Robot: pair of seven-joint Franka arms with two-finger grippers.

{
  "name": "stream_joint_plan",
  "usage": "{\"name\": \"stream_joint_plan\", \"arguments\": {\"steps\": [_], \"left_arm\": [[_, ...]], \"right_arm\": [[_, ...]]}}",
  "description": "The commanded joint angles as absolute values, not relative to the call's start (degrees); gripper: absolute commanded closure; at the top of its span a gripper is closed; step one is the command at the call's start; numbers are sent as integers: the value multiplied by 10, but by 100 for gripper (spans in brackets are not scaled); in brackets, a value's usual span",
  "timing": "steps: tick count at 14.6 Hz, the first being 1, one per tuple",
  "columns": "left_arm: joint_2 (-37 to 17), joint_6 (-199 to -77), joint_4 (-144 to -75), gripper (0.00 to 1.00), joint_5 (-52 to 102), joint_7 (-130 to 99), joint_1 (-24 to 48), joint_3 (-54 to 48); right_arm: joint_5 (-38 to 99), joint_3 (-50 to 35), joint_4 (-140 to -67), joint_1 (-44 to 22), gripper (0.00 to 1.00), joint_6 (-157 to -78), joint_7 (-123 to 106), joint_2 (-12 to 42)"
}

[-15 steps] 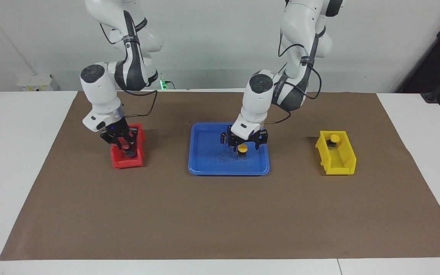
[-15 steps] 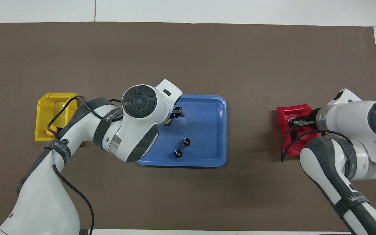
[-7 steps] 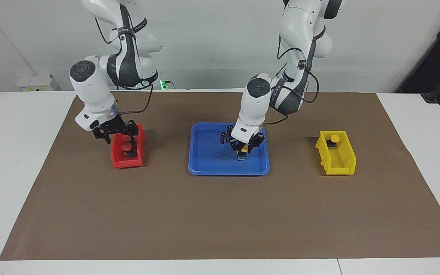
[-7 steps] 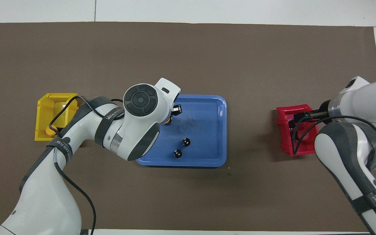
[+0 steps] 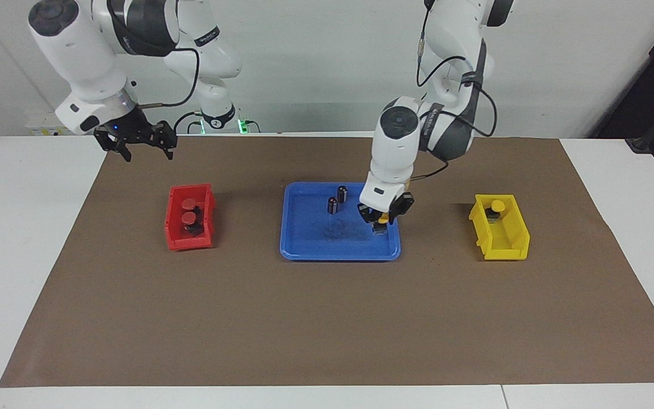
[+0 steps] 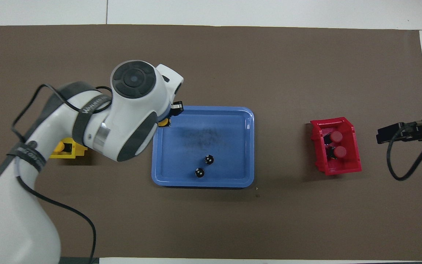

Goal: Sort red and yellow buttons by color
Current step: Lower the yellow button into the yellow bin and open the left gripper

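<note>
Both red buttons (image 5: 189,210) in red bin (image 5: 175,241); one yellow button (image 5: 497,205) in yellow bin (image 5: 510,250). Left end effector (image 5: 382,217) pinches last yellow button (image 5: 383,216) over blue tray (image 5: 310,250); right end effector (image 5: 137,142) spread, moving away from red bin.

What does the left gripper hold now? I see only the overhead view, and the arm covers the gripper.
Observer: The left gripper is shut on a yellow button, over the blue tray, near its edge toward the left arm's end.
Operator: Is the yellow bin empty? The arm hides most of it.
Observer: No, the yellow bin holds another yellow button.
Operator: And the right gripper?
Observer: The right gripper is raised and open, clear of the red bin.
</note>
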State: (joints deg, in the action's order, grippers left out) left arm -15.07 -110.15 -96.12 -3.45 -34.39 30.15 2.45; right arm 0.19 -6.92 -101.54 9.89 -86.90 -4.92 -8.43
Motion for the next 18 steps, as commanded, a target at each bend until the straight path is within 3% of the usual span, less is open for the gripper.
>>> {"name": "stream_joint_plan", "arguments": {"steps": [1,5,7,13,18], "left_arm": [[-126,-1066,-949,99,-42,-212,197,24],[-129,-1098,-955,99,-41,-44,84,24],[-121,-1134,-994,99,-41,-17,58,24],[-75,-1227,-1133,99,-41,18,39,24],[-83,-1269,-1158,99,-41,18,35,24]], "right_arm": [[7,-65,-930,112,0,-793,-64,-74],[6,-60,-947,112,0,-792,-62,-95],[3,-57,-965,112,0,-803,-62,-105],[-12,-59,-943,112,0,-824,-62,-87],[-13,-58,-942,108,0,-825,-62,-87]]}}
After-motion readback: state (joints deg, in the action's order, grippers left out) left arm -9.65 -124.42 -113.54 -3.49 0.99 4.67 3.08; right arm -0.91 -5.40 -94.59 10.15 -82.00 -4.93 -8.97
